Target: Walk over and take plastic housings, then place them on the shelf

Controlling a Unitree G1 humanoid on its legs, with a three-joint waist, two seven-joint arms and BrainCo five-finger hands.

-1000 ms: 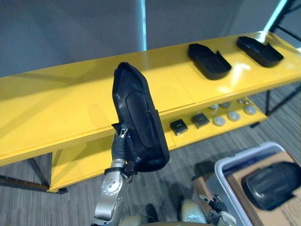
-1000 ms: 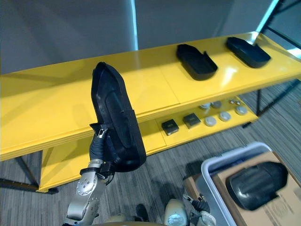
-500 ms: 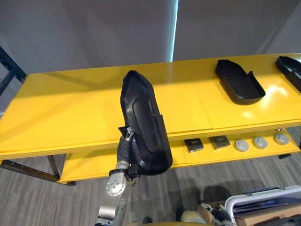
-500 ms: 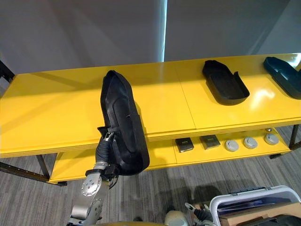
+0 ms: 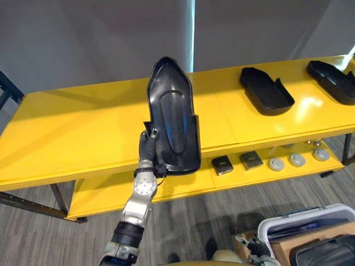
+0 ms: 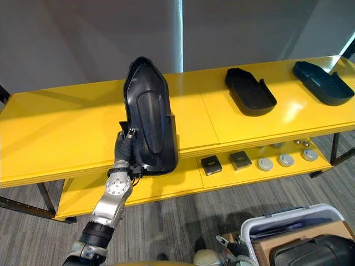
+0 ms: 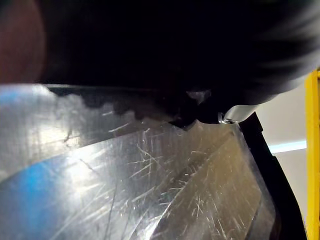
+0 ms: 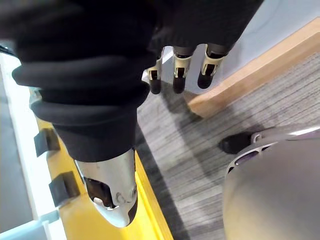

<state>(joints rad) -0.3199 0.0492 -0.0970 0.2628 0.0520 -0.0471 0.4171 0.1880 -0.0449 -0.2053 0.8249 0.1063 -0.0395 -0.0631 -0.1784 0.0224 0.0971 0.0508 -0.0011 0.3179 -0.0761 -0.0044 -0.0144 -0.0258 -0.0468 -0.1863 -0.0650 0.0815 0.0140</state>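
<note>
While gripped upright by the left hand [image 5: 148, 148], thumb pinching its edge and fingers hidden behind, black plastic housing [image 5: 173, 119] sits at centre, seen against yellow shelf [image 5: 72, 127]. Second housing [image 5: 266, 91] and third housing [image 5: 333, 80]: on shelf top, 2 o'clock. Right hand [image 8: 176, 67]: fingers relaxed, empty.

A workshop-like room: long yellow shelf [image 5: 72, 133], small parts [image 5: 250, 160] on its lower tier, grey carpet [image 5: 183, 221].

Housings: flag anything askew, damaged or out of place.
The held housing stands on end in the left robot hand, not yet on the yellow shelf, while the middle housing and the right housing lie flat on it. The left wrist view shows fine scratches across the held housing's glossy surface. Nothing else stands out.
</note>
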